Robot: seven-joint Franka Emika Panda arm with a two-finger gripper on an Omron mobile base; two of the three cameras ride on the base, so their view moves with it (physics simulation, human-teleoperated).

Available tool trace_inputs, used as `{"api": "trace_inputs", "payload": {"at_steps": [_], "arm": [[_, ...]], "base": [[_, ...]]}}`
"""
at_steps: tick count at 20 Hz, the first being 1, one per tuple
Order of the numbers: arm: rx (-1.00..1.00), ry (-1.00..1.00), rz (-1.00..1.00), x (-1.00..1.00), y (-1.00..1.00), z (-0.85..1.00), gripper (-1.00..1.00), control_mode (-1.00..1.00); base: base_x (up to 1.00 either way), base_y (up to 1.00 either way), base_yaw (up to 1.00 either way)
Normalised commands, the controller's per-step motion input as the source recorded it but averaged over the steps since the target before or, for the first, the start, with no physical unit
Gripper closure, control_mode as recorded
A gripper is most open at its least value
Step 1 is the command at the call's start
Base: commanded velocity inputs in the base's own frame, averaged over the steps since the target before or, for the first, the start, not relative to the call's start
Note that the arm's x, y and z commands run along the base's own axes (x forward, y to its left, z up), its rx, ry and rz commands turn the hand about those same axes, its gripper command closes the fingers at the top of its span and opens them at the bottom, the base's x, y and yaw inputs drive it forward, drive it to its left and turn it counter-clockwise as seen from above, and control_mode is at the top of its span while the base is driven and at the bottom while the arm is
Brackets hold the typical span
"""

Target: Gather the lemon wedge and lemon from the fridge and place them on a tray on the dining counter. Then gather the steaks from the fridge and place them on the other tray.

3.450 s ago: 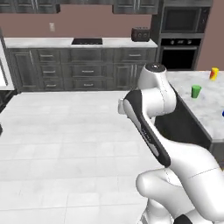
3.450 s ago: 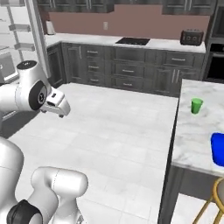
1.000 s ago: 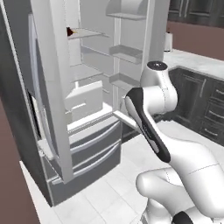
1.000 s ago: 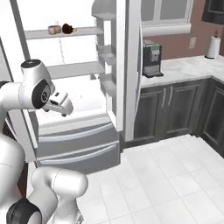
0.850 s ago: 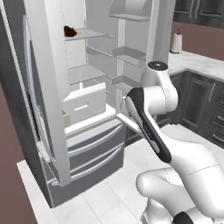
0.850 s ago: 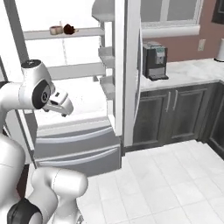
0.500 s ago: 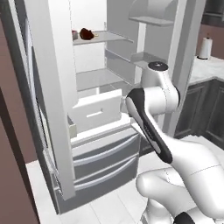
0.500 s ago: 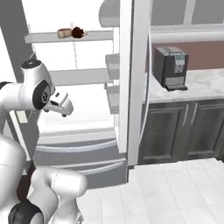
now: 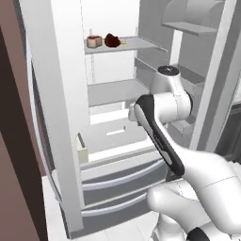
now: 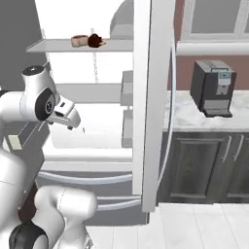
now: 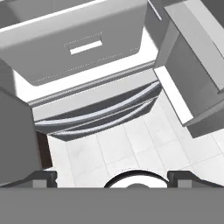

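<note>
- Two doors of the fridge (image 9: pixel 56 117) stand open, so the step in hand, by my reading, is the reach in for the steaks; the arm needs to rise from where it hangs, since the goods sit well above it.
- On the upper shelf (image 9: pixel 136 43), toward its front left edge in the left base view, lie a pale block (image 9: pixel 94 41), a dark red lump (image 9: pixel 112 40) touching or just beside it, and a small yellow bit (image 9: pixel 122 42) at the lump's right. The yellow bit may be the red lump's bone end, and the lump and block the steaks, but they are too small to tell.
- Go for one of the two steaks first, from the front, so the other is not knocked.
- The end effector (image 10: pixel 72 120) hangs empty, fingers (image 11: pixel 41 178) spread wide, aimed down at the drawers (image 11: pixel 96 118) and floor.
- The right door (image 10: pixel 151 97) with its bins stands close beside the arm and narrows the swing.
- A coffee machine (image 10: pixel 212 87) sits on the surface (image 10: pixel 209 119) to the right, well apart.
</note>
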Motion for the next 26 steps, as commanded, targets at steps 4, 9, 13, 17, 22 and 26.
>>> {"api": "trace_inputs", "payload": {"at_steps": [4, 9, 13, 17, 22, 26], "arm": [[0.0, 0.0, 0.0, 0.0, 0.0, 0.0, -1.0, 1.0], [0.0, 0.0, 0.0, 0.0, 0.0, 0.0, -1.0, 1.0], [0.0, 0.0, 0.0, 0.0, 0.0, 0.0, -1.0, 1.0], [0.0, 0.0, 0.0, 0.0, 0.0, 0.0, -1.0, 1.0], [0.0, 0.0, 0.0, 0.0, 0.0, 0.0, -1.0, 1.0], [0.04, 0.03, 0.08, 0.71, -0.06, 0.02, -1.0, -1.0]], "base": [[0.72, -0.15, 0.25], [0.73, -0.22, 0.26], [0.6, -0.36, 0.25], [0.58, -0.38, 0.2], [0.63, -0.24, 0.15], [0.0, 0.0, 0.0]]}}
